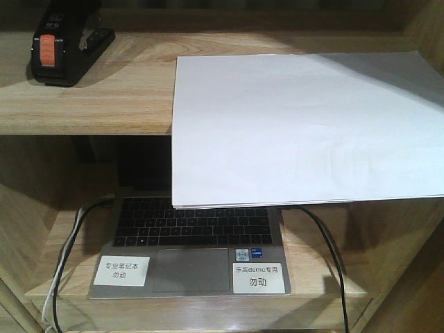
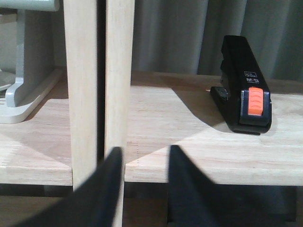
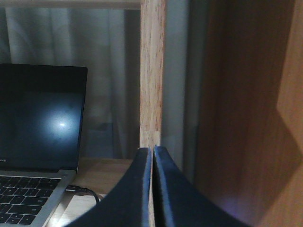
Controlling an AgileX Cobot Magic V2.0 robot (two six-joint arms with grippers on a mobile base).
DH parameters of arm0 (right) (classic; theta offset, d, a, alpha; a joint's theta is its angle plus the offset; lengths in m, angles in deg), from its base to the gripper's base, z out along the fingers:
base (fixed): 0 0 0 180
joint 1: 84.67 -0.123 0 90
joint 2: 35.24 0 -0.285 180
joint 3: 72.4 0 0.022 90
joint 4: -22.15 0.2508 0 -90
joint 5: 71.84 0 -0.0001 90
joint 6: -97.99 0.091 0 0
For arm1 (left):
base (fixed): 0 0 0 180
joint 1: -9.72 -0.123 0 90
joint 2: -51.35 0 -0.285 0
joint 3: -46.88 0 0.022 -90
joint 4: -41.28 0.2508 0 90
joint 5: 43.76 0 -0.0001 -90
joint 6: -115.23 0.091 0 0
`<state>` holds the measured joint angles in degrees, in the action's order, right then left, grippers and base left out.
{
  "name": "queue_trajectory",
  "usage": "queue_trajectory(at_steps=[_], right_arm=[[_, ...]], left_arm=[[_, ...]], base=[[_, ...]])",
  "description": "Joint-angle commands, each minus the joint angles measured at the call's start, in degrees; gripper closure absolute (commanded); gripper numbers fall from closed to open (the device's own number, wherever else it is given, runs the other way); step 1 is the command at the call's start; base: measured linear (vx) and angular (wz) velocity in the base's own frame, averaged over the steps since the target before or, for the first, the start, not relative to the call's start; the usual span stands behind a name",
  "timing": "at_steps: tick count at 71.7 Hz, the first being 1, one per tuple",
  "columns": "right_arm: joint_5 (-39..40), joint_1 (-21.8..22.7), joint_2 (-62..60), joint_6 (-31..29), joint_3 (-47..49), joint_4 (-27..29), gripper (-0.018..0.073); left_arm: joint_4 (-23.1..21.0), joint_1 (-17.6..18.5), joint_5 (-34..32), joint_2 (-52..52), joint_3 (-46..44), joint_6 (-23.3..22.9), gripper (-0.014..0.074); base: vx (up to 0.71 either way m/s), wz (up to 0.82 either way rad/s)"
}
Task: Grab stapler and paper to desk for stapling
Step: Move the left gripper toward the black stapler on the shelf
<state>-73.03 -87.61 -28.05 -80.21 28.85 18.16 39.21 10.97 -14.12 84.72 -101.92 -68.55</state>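
Two poses are showing: left gripper, jaws spread, is facing the rigid, likely weighty stapler, best pinched across its flanks; right gripper is resting pressed together.

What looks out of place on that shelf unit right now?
The white paper stack overhangs the front edge of the upper light wood shelf, jutting above the open silver laptop below. The black wedge-shaped stapler sits flat on the shelf.

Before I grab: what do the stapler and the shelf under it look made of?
The small black wedge-shaped stapler looks like matte moulded plastic, with a ribbed orange tab, probably plastic too. The light shelf board shows grain and plank joints: likely wood, dull finish.
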Motion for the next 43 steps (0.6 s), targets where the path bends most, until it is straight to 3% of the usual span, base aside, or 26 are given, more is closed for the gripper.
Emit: queue_trajectory(at_steps=[1,16,43], right_arm=[[4.3,0.3,-0.6,-0.2,-0.3,-0.6,0.0569],[4.3,0.3,-0.6,-0.2,-0.3,-0.6,0.0569],[4.3,0.3,-0.6,-0.2,-0.3,-0.6,0.0569]], left_arm=[[-0.5,-0.2,-5.0,0.9,-1.7,-0.6,0.0225],[-0.5,-0.2,-5.2,0.9,-1.7,-0.6,0.0108],[-0.5,1.1,-7.5,0.9,-0.5,-0.8,0.0105]], base=[[0.00,0.00],[0.00,0.00],[0.00,0.00]])
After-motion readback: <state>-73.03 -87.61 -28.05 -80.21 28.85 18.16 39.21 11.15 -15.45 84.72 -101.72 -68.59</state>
